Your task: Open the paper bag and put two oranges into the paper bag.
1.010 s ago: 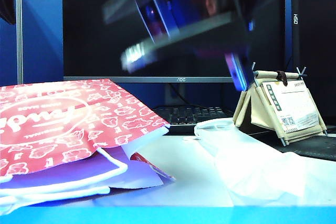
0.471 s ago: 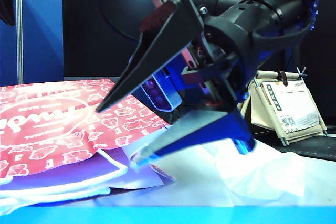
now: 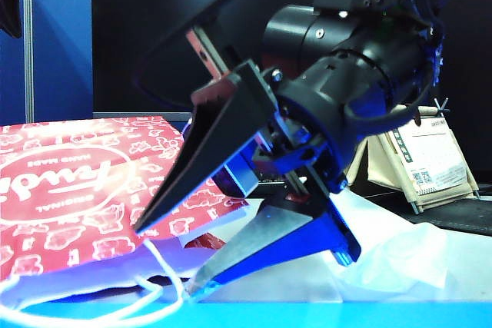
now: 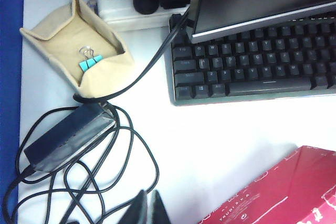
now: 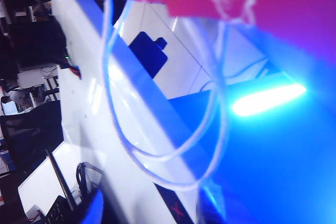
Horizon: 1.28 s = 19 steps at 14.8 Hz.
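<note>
While the red paper bag (image 3: 84, 190) is lying flat on its side on the white table (image 3: 430, 266), its long axis is running across the exterior view and its open mouth is facing the right gripper (image 3: 165, 255), which is filling the near foreground. That gripper's two dark fingers are standing spread apart with nothing between them, one fingertip (image 3: 142, 226) hanging just over the bag's upper panel, the other low beside the white cord handles (image 3: 157, 286) at the mouth. The right arm is plainly the nearer one, so it looks placed to work the mouth open. Half a second earlier the gripper was sitting higher and further from the bag; it has since come down toward the mouth, and the handles are now trailing forward. To the right of the red bag, a crumpled white plastic bag (image 3: 407, 243) is lying. Further off, the left gripper (image 4: 146, 209) is hovering closed and empty above bare table near the bag's far corner. No oranges are showing in any view.
</note>
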Available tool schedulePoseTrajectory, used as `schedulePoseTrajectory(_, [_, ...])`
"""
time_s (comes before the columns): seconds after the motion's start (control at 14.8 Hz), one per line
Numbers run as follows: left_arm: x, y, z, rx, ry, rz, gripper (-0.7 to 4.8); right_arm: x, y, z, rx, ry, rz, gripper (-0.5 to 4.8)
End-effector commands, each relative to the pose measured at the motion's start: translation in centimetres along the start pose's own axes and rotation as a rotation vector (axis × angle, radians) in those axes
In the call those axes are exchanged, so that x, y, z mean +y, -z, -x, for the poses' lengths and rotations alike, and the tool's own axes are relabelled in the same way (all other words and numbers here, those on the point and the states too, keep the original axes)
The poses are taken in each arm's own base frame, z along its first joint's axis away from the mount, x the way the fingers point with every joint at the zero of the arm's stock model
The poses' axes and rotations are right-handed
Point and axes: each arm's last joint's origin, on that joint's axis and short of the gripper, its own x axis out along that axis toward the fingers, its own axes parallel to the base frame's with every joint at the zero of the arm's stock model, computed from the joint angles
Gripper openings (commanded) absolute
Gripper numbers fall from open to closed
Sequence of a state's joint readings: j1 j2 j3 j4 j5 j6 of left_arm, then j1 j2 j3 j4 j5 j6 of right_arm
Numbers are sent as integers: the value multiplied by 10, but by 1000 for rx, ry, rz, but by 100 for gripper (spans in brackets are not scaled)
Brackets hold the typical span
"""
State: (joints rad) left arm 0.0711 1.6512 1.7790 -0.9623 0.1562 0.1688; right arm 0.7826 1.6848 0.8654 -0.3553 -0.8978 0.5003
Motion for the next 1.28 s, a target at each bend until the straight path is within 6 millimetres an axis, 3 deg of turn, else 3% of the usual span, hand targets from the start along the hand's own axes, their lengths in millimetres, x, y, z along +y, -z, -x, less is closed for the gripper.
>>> schedulePoseTrajectory(0.07, [0,-2,2,-20,-2,-17,21,3,-3,1,-19,-16,32,230])
schedulePoseTrajectory(0.47, [0,-2,2,-20,0,-18,21,0,3,0,52,-45,5,229])
schedulePoseTrajectory(0.67, [0,-2,2,-22,0,-18,21,5,11,6,59,-3,26,202])
schedulePoseTrajectory(1.28, [0,-3,2,-27,-1,-22,21,-7,-13,-12,-46,0,42,198])
